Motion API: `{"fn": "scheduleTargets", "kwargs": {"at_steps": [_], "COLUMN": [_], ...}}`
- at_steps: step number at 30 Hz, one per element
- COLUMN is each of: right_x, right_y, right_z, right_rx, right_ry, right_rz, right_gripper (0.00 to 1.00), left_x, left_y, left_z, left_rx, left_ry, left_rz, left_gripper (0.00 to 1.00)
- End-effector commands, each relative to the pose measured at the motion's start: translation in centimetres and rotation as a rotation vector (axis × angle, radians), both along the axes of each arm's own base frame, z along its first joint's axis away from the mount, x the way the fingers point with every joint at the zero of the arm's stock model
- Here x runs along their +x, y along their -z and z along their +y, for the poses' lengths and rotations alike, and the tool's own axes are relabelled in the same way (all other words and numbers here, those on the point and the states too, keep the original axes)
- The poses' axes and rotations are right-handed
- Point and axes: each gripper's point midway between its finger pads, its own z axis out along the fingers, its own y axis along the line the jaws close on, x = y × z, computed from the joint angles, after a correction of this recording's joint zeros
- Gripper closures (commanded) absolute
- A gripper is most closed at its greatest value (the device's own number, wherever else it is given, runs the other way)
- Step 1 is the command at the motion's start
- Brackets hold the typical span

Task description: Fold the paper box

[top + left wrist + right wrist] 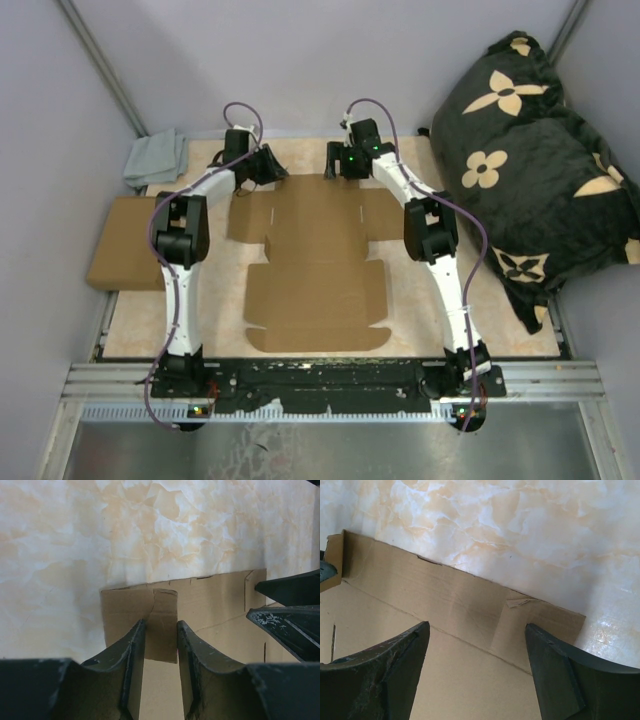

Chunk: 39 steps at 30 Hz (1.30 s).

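Observation:
The paper box (pixel 315 270) lies as a flat brown die-cut sheet in the middle of the table, flaps spread out. Both grippers hover over its far edge. My left gripper (pixel 268 165) is at the far left corner. In the left wrist view its jaws (pixel 161 622) stand narrowly open. A small darker corner flap (pixel 160 630) shows in the gap, lifted slightly off the sheet, with no grip on it visible. My right gripper (pixel 338 162) is wide open (pixel 476 626) over the far strip of the sheet (pixel 420 590), holding nothing. Its fingers (pixel 290 610) show at the right of the left wrist view.
A plain brown cardboard box (pixel 125 245) sits at the table's left edge, with a grey cloth (pixel 155 157) behind it. A large black flowered pillow (pixel 530 150) fills the right side. A metal rail (pixel 330 385) runs along the near edge.

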Motion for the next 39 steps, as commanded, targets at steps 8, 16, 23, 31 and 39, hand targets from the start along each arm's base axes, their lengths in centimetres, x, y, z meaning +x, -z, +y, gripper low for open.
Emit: {"fn": "scheduleTargets", "kwargs": {"at_steps": [8,16,23,31,39], "right_x": [-1.5,-1.5,-1.5,-1.4,-1.4], "right_y": [2.7,2.7,2.3,2.2,2.6], "right_z": [0.5,0.4,0.5,0.1,0.2], "right_rx": [-0.017,-0.02,-0.013,-0.027,-0.02], "right_ry": [-0.016,-0.015,-0.018,-0.014,-0.011], "right_rz": [0.065,0.061,0.059,0.052,0.059], "right_gripper": [0.22,0.22,0.22,0.22,0.22], "left_x": [-1.3,-0.8,-0.8,-1.6,-2.1], "left_y": [-3.1,-6.9,-6.0,-7.6,-11.1], "left_z": [-0.2,1.2,1.1,7.0,12.5], "left_rx": [-0.008,-0.009,-0.042,-0.023,0.054], "left_ry": [0.017,-0.039,-0.015,-0.198,-0.352], "left_rz": [-0.019,-0.096,-0.076,-0.153,-0.249], "left_gripper": [0.62,0.61,0.52,0.68,1.0]}}
